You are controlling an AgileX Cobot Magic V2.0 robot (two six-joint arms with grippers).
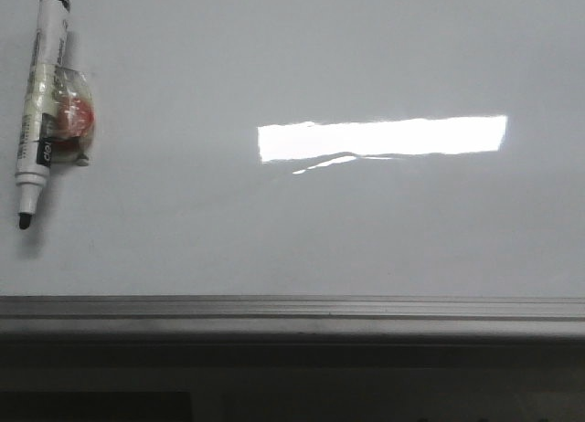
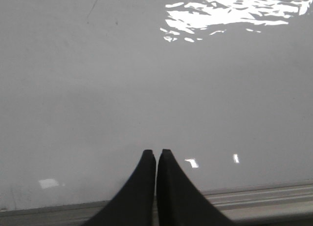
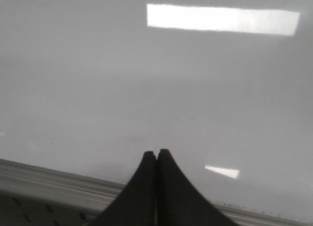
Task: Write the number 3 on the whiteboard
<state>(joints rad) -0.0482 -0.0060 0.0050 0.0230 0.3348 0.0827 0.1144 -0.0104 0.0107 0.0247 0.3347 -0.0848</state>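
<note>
One marker [image 1: 41,107] is laid uncapped on the whiteboard [image 1: 320,230], label unreadable; left gripper [image 2: 156,152] and right gripper [image 3: 156,152] are seen closed, empty.

whiteboard [image 1: 302,230] flat, glossy pale grey, unmarked; bright rectangular reflection; grey frame edge.

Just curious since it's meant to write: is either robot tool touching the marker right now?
Apart. The front view shows the marker lying against a small clear-wrapped item on the whiteboard; the wrist views show the left tool and right tool shut, holding nothing.

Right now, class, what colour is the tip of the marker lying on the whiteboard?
Black. The marker has a white barrel; its tip shows best in the front view.
</note>
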